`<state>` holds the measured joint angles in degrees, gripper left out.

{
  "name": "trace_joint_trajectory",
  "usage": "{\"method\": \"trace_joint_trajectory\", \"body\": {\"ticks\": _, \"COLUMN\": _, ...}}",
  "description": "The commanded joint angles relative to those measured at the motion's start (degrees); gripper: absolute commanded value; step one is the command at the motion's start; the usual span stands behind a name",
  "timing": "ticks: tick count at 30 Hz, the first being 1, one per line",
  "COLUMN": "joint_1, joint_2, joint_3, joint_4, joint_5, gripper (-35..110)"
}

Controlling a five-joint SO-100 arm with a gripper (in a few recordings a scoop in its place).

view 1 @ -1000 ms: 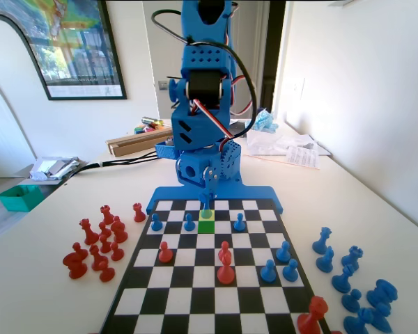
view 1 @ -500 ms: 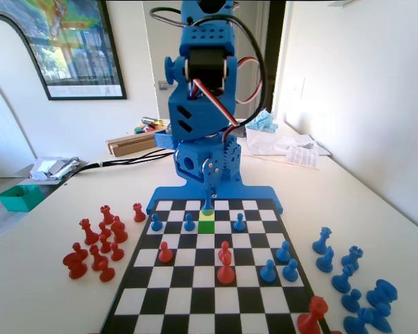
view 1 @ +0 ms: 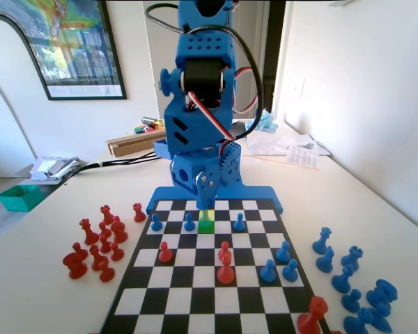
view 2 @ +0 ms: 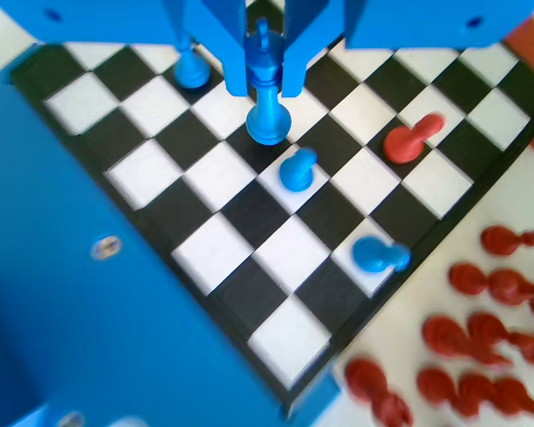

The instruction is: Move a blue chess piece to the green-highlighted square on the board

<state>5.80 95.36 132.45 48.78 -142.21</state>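
The jaws pinch the blue chess piece near its pointed top. In the wrist view its base hangs just over a dark square of the board, tipped a little. In the fixed view the jaws sit right above the green square.

The piece could slip, because only its thin top is held. It could also land crooked and fall over if it is let go while tipped. Two blue pawns stand near, and a red pawn too. A wobble could knock them. It could also end up partly on the next square.
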Motion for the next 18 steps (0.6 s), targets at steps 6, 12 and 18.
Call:
{"method": "trace_joint_trajectory", "body": {"ticks": 6, "joint_1": 0.62, "joint_2": 0.88, "joint_3": 2.46, "joint_4": -2.9, "joint_5": -1.14, "gripper": 2}}
{"method": "trace_joint_trajectory", "body": {"ticks": 12, "joint_1": 0.53, "joint_2": 0.79, "joint_3": 3.52, "joint_4": -4.04, "joint_5": -1.32, "gripper": 4}}
{"method": "trace_joint_trajectory", "body": {"ticks": 18, "joint_1": 0.26, "joint_2": 0.79, "joint_3": 3.52, "joint_4": -4.04, "joint_5": -0.88, "gripper": 13}}
